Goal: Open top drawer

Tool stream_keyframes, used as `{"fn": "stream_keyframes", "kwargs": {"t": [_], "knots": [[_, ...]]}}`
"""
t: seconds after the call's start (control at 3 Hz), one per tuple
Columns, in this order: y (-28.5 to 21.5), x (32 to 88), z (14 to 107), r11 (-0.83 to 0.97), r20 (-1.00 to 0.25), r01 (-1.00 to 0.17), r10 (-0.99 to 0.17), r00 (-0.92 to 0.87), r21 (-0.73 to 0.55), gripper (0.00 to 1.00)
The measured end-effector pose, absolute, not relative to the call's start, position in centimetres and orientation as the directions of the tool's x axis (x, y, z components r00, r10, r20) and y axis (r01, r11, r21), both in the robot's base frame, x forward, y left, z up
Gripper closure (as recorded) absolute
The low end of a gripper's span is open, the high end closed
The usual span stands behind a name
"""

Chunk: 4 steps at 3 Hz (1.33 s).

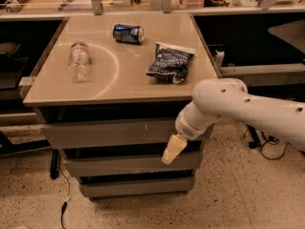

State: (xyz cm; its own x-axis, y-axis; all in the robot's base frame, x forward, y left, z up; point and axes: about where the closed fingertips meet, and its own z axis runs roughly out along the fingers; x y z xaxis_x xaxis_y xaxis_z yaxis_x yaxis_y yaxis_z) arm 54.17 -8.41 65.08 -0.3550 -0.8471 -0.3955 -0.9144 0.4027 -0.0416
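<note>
**Cream tapered gripper [173, 150] low at the right end of the wide grey matte top drawer [109, 133]**

The gripper hangs at the end of a thick white robot arm [238, 104] that reaches in from the right. It points down and to the left, in front of the right end of the drawer stack. Its tip lies over the front panel of the narrower grey second drawer [119, 164]. It is open, but whether it is touching a panel cannot be told from this view.

The top drawer shows a flat front panel with small white scuff marks near its middle. It sits just under the square beige tabletop [119, 87], a dark slot between the two, and it looks pushed in. Below the second drawer is a still narrower grey bottom drawer [138, 186], close to the speckled floor [228, 199].

Three things lie on the tabletop, well apart from each other:
- a clear plastic bottle [78, 61] on its side near the left edge
- a blue drink can [127, 33] on its side toward the far edge
- a crumpled dark blue snack bag [170, 62] on the right, nearest the arm
</note>
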Motion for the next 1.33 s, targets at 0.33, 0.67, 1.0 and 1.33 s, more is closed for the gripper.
{"fn": "stream_keyframes", "kwargs": {"t": [0.33,0.67,1.0,1.33], "knots": [[-8.4,53.8,64.9,0.387,-0.380,-0.922,-0.857,-0.349,-0.026,0.00],[-8.9,53.7,65.0,0.391,-0.385,-0.920,-0.850,-0.360,-0.002,0.00],[-8.8,53.5,65.3,0.388,-0.387,-0.922,-0.849,-0.360,0.008,0.00],[-8.7,52.8,65.3,0.379,-0.388,-0.925,-0.848,-0.361,0.031,0.00]]}}
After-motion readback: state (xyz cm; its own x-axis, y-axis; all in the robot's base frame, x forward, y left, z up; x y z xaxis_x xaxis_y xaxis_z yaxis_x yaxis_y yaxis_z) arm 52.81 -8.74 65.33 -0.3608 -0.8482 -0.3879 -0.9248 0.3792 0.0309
